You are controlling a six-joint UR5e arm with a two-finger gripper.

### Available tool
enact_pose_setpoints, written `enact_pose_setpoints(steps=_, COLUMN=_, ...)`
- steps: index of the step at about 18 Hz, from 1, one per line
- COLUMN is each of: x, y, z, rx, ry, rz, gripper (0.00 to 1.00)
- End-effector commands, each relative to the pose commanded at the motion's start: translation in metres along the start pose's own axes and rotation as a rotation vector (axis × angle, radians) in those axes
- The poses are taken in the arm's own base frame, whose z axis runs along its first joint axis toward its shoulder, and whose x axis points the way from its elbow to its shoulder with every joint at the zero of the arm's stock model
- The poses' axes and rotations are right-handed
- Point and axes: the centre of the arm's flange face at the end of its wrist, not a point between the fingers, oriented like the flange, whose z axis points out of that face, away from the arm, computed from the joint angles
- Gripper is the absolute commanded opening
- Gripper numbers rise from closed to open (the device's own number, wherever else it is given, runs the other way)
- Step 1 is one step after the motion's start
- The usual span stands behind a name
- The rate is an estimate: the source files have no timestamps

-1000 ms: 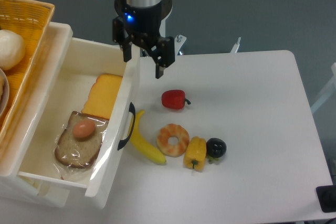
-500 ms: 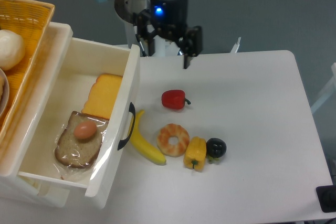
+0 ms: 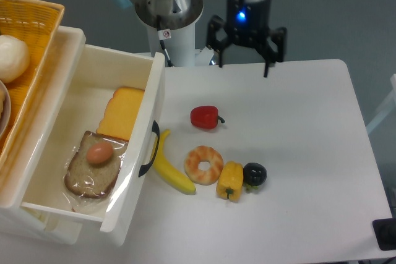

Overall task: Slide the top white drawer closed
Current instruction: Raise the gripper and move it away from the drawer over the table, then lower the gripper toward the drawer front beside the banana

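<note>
Glossy boxy top white drawer [image 3: 133,153] stands open; end effector [image 3: 243,67] apparently spread, empty.

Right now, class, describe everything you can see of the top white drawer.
The top white drawer is a glossy white plastic box, pulled well out of its cabinet. A black curved handle sits on its front. Inside lie a yellow cheese slice and a bread slice topped with an egg. A banana lies by its front; the gripper is apart from it.
</note>
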Motion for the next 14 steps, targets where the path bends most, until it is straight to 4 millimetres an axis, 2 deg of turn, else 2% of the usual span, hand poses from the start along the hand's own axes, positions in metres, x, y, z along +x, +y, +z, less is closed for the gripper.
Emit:
enact_pose_setpoints(steps=5, x=-0.025, y=-0.006, z=0.047, rx=-0.08, ry=-0.006, rz=-0.141, gripper=1.0)
enact_pose_setpoints(steps=8, x=-0.029, y=-0.012, z=0.07, rx=-0.107, ry=0.016, rz=-0.197, gripper=1.0)
enact_pose_setpoints(steps=12, x=-0.018, y=-0.054, z=0.101, rx=-0.119, ry=0.038, rz=-0.272, gripper=1.0)
enact_pose_setpoints(steps=14, x=-0.006, y=-0.072, z=0.118, rx=-0.134, ry=0.052, rz=-0.274, gripper=1.0)
